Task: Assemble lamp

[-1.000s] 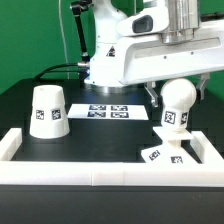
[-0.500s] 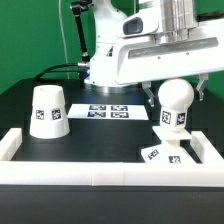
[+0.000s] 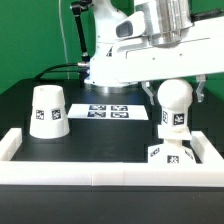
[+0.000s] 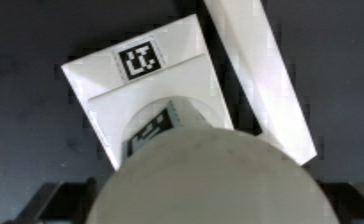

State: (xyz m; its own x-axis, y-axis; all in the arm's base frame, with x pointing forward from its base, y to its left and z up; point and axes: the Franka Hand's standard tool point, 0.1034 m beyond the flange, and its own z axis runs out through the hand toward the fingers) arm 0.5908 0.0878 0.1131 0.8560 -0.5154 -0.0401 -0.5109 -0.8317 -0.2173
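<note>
My gripper (image 3: 176,92) is shut on the white ball-shaped bulb (image 3: 175,105) and holds it upright over the flat square base (image 3: 160,153) at the exterior view's right, near the border rail. The bulb's tagged stem reaches down to the base; I cannot tell whether it touches. In the wrist view the bulb (image 4: 205,180) fills the foreground between the dark fingers (image 4: 63,203), and the base (image 4: 143,75) with its tag lies beneath. The white cone shade (image 3: 47,110) with a tag stands apart at the exterior view's left.
The marker board (image 3: 112,111) lies flat on the black table behind the middle. A long white border rail (image 3: 90,173) runs along the front and up both sides (image 4: 259,70). The arm's white body (image 3: 120,55) looms at the back.
The bulb and gripper have stayed at the same spot over the base. The shade has not moved.
</note>
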